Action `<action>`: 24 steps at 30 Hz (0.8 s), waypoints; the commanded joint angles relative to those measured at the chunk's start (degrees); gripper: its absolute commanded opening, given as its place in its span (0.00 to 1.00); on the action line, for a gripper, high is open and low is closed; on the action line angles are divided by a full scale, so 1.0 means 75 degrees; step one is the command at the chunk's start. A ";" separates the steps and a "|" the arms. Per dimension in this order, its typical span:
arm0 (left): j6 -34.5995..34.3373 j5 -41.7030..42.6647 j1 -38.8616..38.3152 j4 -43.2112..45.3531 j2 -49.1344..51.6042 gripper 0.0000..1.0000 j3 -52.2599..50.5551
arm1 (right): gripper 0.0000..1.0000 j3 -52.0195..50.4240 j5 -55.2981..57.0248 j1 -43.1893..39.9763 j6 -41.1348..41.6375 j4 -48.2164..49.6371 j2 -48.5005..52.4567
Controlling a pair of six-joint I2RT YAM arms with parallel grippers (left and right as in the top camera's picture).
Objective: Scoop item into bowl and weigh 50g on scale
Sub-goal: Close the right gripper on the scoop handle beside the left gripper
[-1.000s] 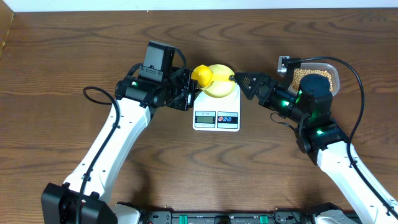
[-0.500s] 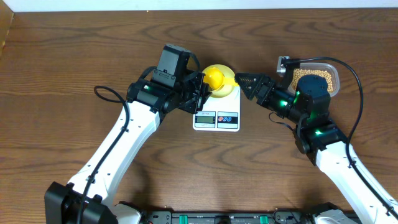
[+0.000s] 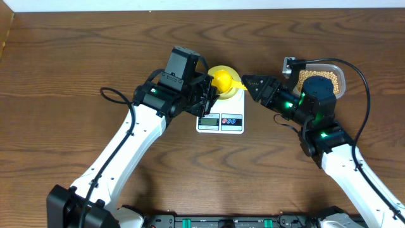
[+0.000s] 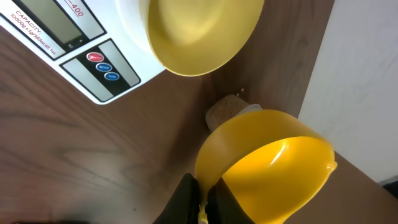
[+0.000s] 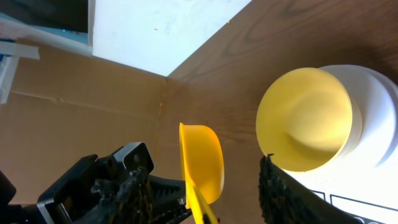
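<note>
The bright yellow scoop point(image 3: 222, 80) hangs over the pale yellow-green bowl point(image 3: 231, 92), which stands on the white scale point(image 3: 220, 121). My left gripper point(image 3: 211, 90) is shut on the scoop's rim, as the left wrist view point(image 4: 203, 200) shows. The scoop point(image 4: 273, 168) looks empty. The bowl point(image 4: 199, 31) also looks empty. My right gripper point(image 3: 245, 82) is open at the bowl's right edge. In the right wrist view its fingers point(image 5: 205, 196) stand either side of the scoop point(image 5: 202, 163), beside the bowl point(image 5: 308, 118). The beans point(image 3: 306, 74) lie in the tub, partly hidden by my right arm.
The clear plastic tub point(image 3: 340, 80) stands at the back right behind my right arm. A few beans and the tub's corner point(image 4: 225, 112) show beyond the scale point(image 4: 81, 43). A white wall runs along the table's far edge.
My left arm has carried the scoop to the right, from the bowl's left edge to over the bowl and close to my right gripper. The right arm has barely moved.
</note>
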 commanded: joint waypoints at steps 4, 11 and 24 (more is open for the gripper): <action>0.0070 -0.0102 -0.0017 0.0029 -0.0047 0.08 -0.0044 | 0.47 0.0143 0.0000 0.0052 -0.0058 0.0015 0.0079; 0.0070 -0.0102 -0.0017 0.0029 -0.0047 0.08 -0.0044 | 0.28 0.0143 0.0000 0.0052 -0.0058 -0.0009 0.0079; 0.0070 -0.0102 -0.0017 0.0023 -0.0047 0.08 -0.0044 | 0.01 0.0143 0.0003 0.0052 -0.0061 -0.0009 0.0079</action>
